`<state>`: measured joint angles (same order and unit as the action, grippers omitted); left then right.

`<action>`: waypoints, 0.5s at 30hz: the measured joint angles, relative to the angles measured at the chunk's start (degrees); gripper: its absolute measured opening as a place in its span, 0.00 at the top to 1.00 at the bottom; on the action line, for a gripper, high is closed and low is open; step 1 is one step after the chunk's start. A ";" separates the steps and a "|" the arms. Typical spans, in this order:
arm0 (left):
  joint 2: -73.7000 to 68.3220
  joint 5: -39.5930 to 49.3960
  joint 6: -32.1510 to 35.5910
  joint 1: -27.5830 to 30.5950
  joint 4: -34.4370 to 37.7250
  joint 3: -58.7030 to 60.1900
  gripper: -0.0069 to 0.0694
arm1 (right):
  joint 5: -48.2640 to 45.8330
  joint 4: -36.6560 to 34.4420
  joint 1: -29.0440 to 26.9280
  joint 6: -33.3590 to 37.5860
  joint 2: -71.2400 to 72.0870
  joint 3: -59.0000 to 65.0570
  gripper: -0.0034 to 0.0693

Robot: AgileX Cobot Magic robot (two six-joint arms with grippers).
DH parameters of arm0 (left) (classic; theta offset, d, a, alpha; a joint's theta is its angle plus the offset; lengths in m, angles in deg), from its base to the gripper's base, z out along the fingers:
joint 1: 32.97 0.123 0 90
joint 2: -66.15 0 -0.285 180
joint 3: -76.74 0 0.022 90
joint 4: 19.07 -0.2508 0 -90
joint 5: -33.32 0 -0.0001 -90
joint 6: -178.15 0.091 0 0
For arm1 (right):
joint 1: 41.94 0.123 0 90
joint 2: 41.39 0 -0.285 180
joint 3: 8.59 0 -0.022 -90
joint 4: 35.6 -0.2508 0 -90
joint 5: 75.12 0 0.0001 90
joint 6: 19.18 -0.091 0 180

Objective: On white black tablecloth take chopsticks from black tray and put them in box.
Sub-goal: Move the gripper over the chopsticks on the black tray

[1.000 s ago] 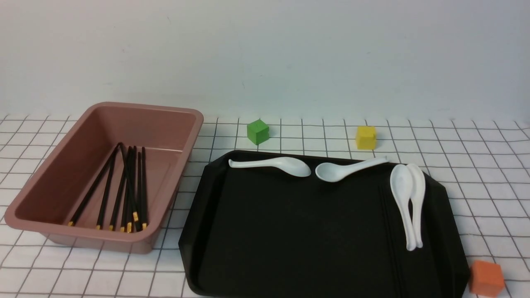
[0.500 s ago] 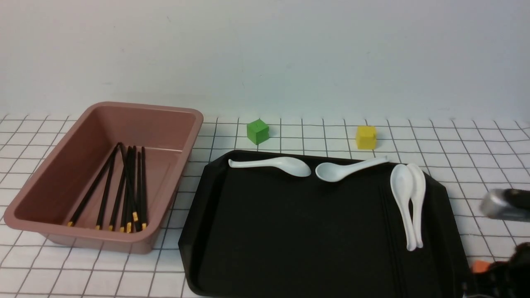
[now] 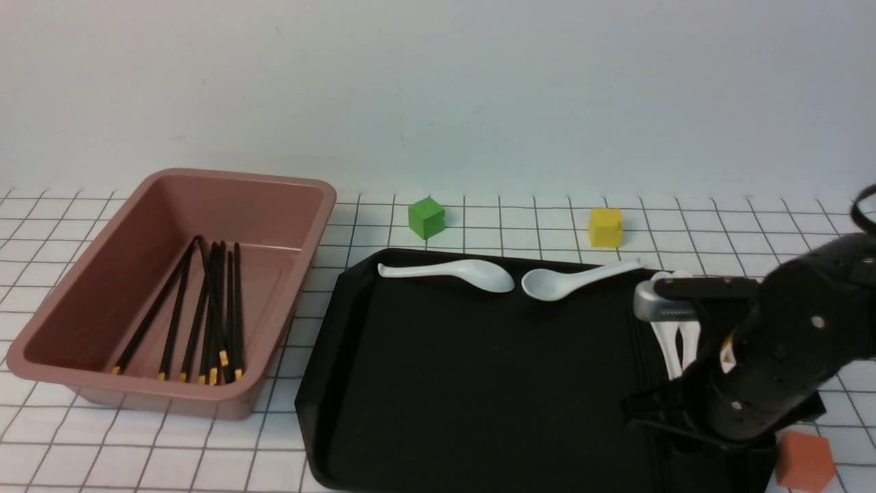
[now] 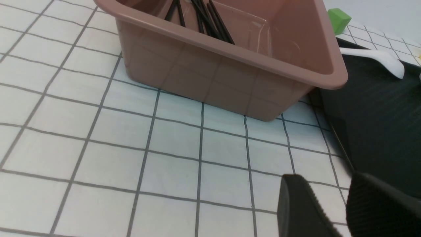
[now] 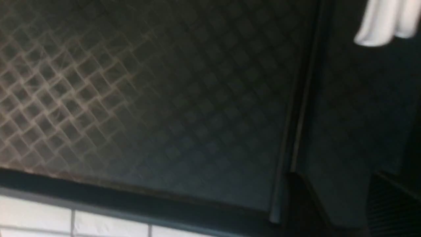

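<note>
The pink-brown box (image 3: 274, 205) sits on the left of the checked tablecloth (image 3: 753, 233). A bunch of black chopsticks (image 3: 209, 315) with yellow ends lies inside it. The yellow ends point to the near side.

The big black tray (image 3: 479, 383) sits to the right of the box, just beside it. Two white spoons (image 3: 445, 274) lie along its far edge. Two more spoons (image 3: 674, 342) lie side by side on its right part, half hidden by the right arm (image 3: 787, 342).

The right arm hangs low over the near right part of the tray. In the right wrist view, the right hand (image 5: 335, 187) has its two fingers (image 5: 302, 204) apart with bare tray between them, and it holds nothing. A long thin dark stick (image 5: 297, 108) lies on the tray right next to one finger. It looks like a chopstick, or maybe two, but the picture is blurry.

The left hand (image 4: 325, 187) shows only in the left wrist view. It is over the cloth, near the near right corner of the box and next to the tray's left edge. Its fingers (image 4: 296, 207) are a little apart and hold nothing.

A green cube (image 3: 426, 218) and a yellow cube (image 3: 606, 227) stand on the cloth behind the tray. An orange cube (image 3: 804, 460) stands by the tray's near right corner.
</note>
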<state>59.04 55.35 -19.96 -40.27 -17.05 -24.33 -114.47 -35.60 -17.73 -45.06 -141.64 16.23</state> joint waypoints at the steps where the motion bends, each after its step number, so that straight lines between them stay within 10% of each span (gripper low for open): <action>1: 0.00 0.00 0.00 0.00 0.00 0.00 0.60 | 0.00 0.33 0.21 -0.40 -1.15 -0.44 0.52; 15: 0.00 0.00 0.00 0.00 0.00 0.00 0.60 | -0.13 3.66 0.70 -6.97 -11.61 -3.91 0.54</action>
<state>59.04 55.35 -19.96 -40.27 -17.05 -24.33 -114.59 -31.94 -17.04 -52.02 -153.25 12.32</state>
